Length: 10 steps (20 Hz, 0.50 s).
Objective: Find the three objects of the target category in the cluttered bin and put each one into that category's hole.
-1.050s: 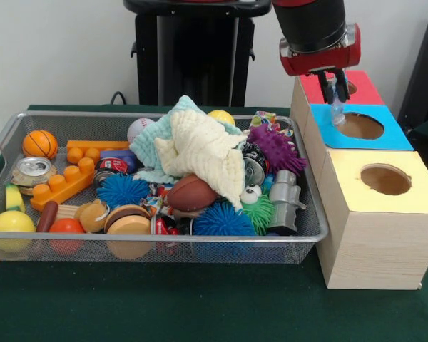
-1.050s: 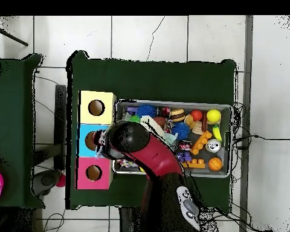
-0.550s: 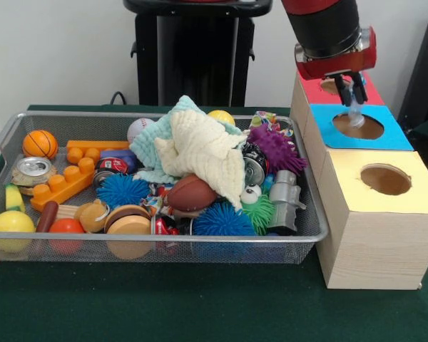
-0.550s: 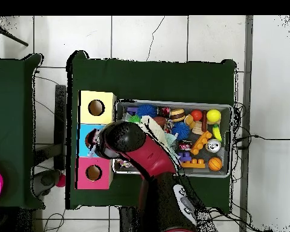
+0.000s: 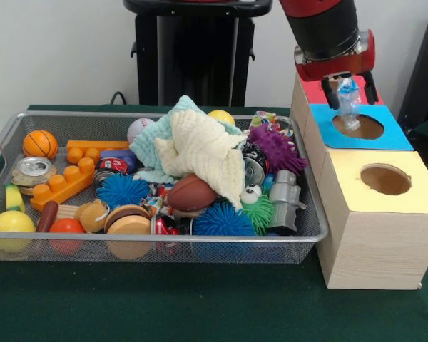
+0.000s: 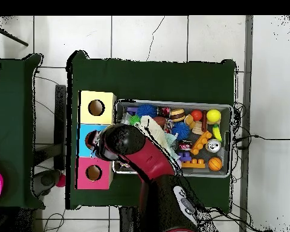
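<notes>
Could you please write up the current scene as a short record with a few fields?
pincer: open, fingers spread either side of a small clear bottle
small clear bottle: upright, above the blue box's hole
blue box: middle of three, between the red box and the yellow box
wire bin: beside the boxes, crowded with toys
top of pile: cream cloth over a toy football
bin's end away from the boxes: mini basketball, soda can, orange brick
</notes>
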Each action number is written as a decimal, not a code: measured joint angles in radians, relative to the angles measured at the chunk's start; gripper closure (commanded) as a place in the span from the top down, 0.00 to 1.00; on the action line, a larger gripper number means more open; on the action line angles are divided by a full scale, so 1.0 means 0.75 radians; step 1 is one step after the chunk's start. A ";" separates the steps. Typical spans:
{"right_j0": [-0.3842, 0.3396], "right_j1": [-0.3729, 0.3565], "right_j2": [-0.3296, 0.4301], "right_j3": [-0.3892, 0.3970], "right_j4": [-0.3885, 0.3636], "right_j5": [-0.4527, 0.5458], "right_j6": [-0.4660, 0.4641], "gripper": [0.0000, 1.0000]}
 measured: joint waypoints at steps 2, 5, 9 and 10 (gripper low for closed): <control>-0.001 0.000 0.002 0.000 0.000 -0.014 0.000 1.00; -0.003 0.001 0.007 0.000 0.000 -0.034 0.000 1.00; -0.003 0.003 0.013 0.000 -0.007 -0.061 0.000 1.00; -0.002 0.004 0.013 -0.003 -0.026 -0.062 0.000 1.00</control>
